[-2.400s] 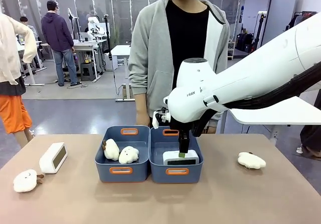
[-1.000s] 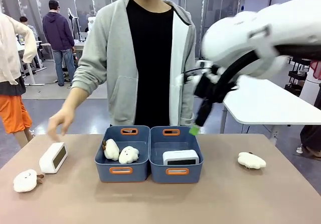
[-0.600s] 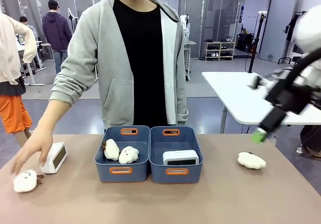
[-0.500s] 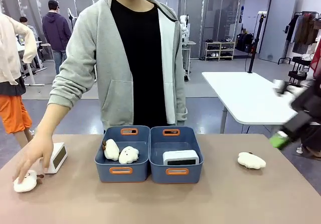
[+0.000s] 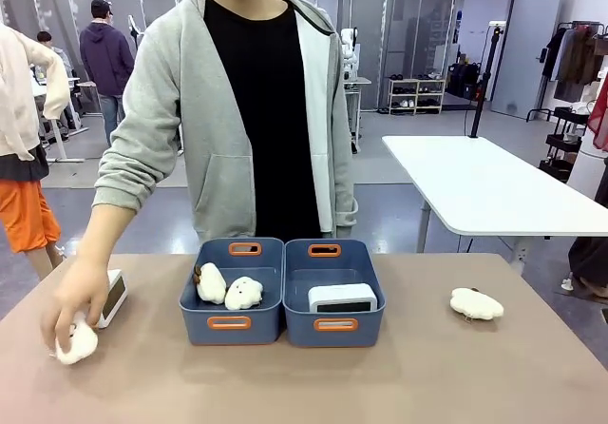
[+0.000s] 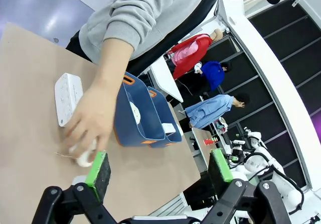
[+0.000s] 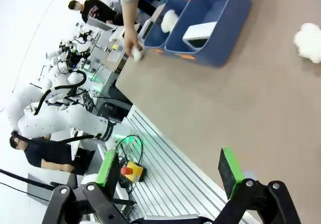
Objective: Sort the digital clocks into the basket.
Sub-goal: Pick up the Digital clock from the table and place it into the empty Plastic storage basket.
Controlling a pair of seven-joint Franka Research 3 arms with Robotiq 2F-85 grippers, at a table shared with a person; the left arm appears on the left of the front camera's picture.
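One white digital clock (image 5: pixel 343 298) lies in the right slate-blue basket (image 5: pixel 313 267). It also shows in the left wrist view (image 6: pixel 169 129) and the right wrist view (image 7: pixel 199 31). A second clock (image 5: pixel 115 294) stands on the table at the far left (image 6: pixel 67 98), partly behind the person's hand (image 5: pixel 71 300). That hand is closed over a cream plush toy (image 5: pixel 78 344). My left gripper (image 6: pixel 159 166) hangs open above the table's left end, nothing between its pads. My right gripper (image 7: pixel 168 170) is open off the table's near edge, holding nothing.
The left basket (image 5: pixel 211 321) holds two plush toys (image 5: pixel 228 287). Another plush (image 5: pixel 476 303) lies on the table at the right. The person stands right behind the baskets, one arm reaching down to the left. A white table stands behind at the right.
My right arm has swung from the right basket out of the front view to the right. The person's hand has come down past the left clock and closed on the plush.
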